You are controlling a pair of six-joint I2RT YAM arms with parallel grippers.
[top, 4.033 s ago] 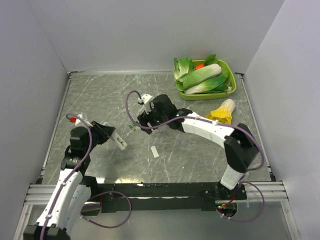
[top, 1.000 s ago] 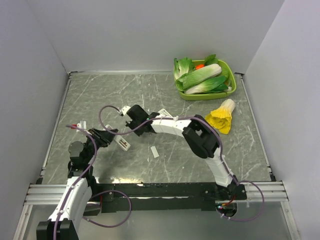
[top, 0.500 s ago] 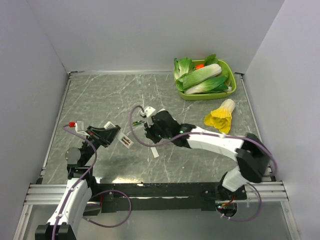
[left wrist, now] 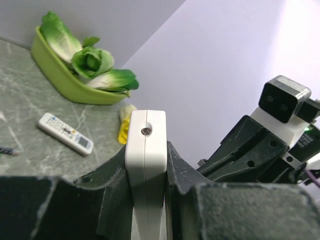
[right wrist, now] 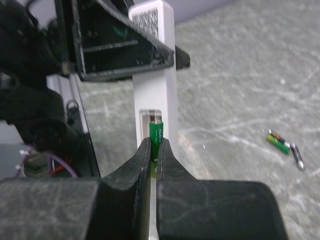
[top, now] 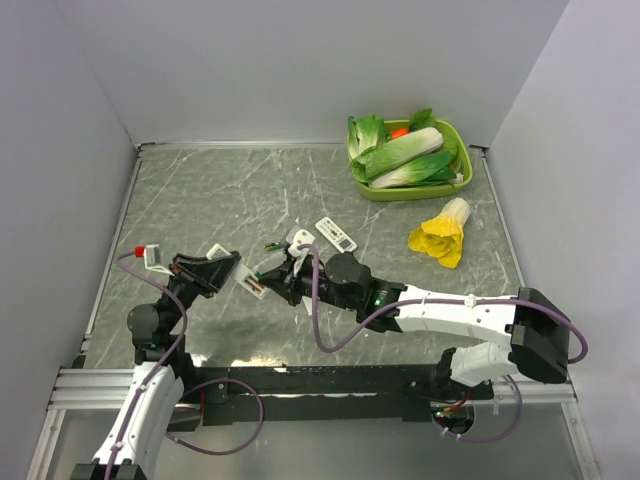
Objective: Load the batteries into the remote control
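My left gripper (top: 238,272) is shut on the slim white remote control (top: 252,282), holding it edge-on off the table (left wrist: 146,165). Its open rear battery compartment (right wrist: 150,116) faces my right gripper (right wrist: 154,148). That gripper (top: 283,283) is shut on a green battery (right wrist: 156,134), whose metal tip sits at the compartment's mouth. The other green battery (right wrist: 276,141) lies on the table to the right, also seen as a small green stick (top: 275,245) behind the grippers.
A wider white remote with coloured buttons (top: 335,234) lies on the marble table (top: 200,200) behind my right arm. A green tray of leafy vegetables (top: 410,160) stands at the back right, a yellow-and-white vegetable (top: 442,232) in front of it. Grey walls enclose the table.
My right arm has swung higher and leftward, bringing the battery up to the remote's compartment. The wider remote behind it has come into view. My left gripper holds the remote in nearly the same place.
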